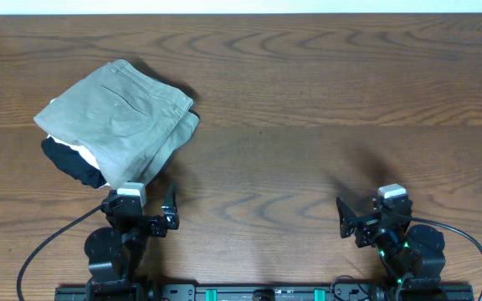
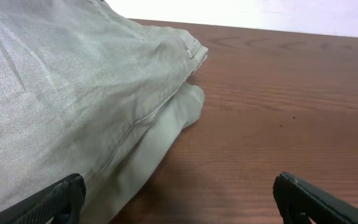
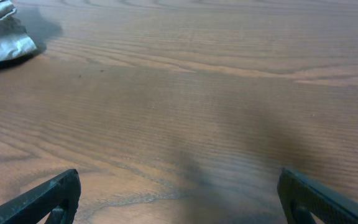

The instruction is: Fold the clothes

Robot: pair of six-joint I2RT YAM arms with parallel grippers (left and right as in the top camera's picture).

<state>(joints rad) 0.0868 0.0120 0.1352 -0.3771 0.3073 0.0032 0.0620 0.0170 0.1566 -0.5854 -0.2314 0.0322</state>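
Trousers (image 1: 120, 117): folded into a thick khaki bundle on the left half of the surface (image 1: 325, 100), pocket stitching facing up, one folded corner pointing toward the middle.
Under the trousers: a white garment (image 1: 75, 150) and a black garment (image 1: 69, 165), both peeking out at the bundle's near-left edge, the black one lowest.
Left end effector (image 2: 179, 204): fingers spread wide apart, holding nothing; just beside the near edge of the bundle, with the left finger (image 2: 48, 200) in front of the cloth in the wrist view. Touching or not: cannot tell.
Right end effector (image 3: 179, 200): fingers likewise wide apart, empty, over bare wood on the right side, well apart from the trousers.
Right wrist view: only a small corner of the trousers, at the far upper left.
Surface: dark brown wood grain.
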